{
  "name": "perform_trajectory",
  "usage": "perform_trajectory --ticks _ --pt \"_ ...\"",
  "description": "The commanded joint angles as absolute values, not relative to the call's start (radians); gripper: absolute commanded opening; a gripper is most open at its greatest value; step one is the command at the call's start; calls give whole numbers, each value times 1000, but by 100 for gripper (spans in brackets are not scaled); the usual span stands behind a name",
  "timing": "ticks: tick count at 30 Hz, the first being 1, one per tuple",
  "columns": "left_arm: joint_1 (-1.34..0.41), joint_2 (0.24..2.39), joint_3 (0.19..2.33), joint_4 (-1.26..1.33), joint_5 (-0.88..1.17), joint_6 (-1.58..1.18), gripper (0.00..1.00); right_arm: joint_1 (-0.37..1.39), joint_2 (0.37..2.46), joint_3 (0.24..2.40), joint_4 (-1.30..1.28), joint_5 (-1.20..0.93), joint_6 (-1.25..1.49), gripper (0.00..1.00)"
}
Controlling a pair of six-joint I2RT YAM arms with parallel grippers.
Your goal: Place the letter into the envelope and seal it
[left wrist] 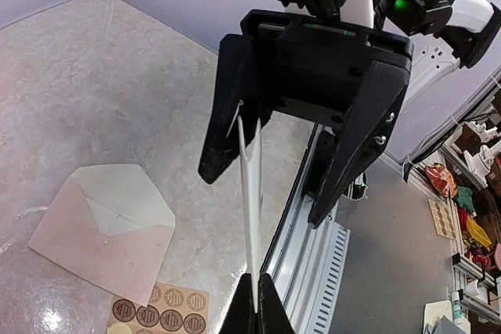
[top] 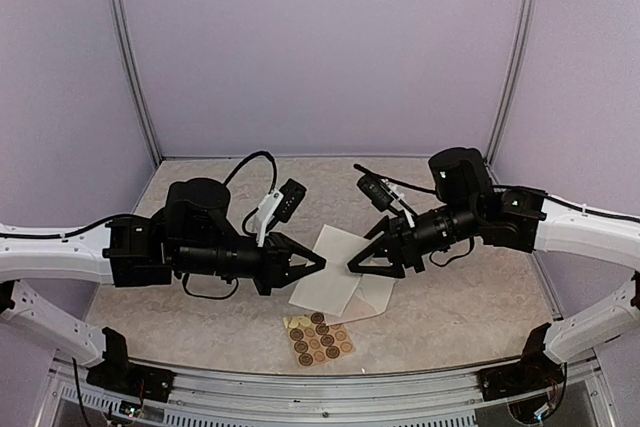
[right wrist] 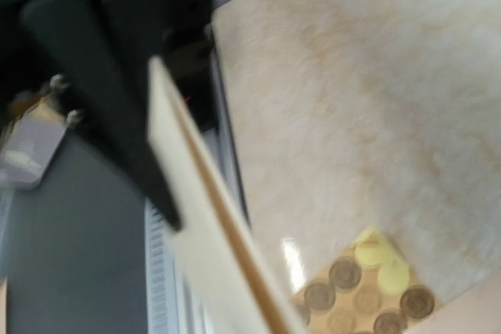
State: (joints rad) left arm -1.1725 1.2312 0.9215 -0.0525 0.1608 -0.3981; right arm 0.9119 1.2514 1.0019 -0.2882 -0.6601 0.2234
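In the left wrist view is the thin white paper letter (left wrist: 251, 232) seen edge-on, pinched by the left claw (left wrist: 256, 314) (right claw (left wrist: 266, 195) spread open at its far end).

Left gripper (top: 318, 265): arm reaching inward, held level, fingertips pinched together on the edge of the letter (left wrist: 249, 193). Right gripper (top: 355, 267): level, facing it nearly tip to tip, jaws spread apart.

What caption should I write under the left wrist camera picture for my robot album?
Left jaws pinch the letter edge-on between the open right jaws; envelope lies open beside the stickers.
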Motion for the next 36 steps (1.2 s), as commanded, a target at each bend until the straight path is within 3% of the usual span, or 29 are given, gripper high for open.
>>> perform_trajectory --ticks 1,4,9,20,24,32,35,36 --pt "-1180 1182 855 129 121 -447 0 889 1163 912 -81 -534 382 73" --pt "-1182 1149 805 275 47 -489 0 877 1078 763 156 -393 555 88" --pt "-1187 1146 762 472 -43 -542 0 874 1039 570 619 -470 746 93" --pt "-1198 1187 717 620 -6 -594 0 893 1157 662 685 -607 731 92" --pt "-1198 1187 710 632 -6 -600 0 896 1216 690 744 -651 761 75" --pt "-1199 1200 708 586 -49 -599 0 908 1199 658 840 -614 779 1" --pt "-1200 1224 710 539 -72 -610 10 907 1168 655 772 -548 754 0" --pt "-1200 1235 708 526 -84 -619 24 905 1156 664 712 -516 738 0"
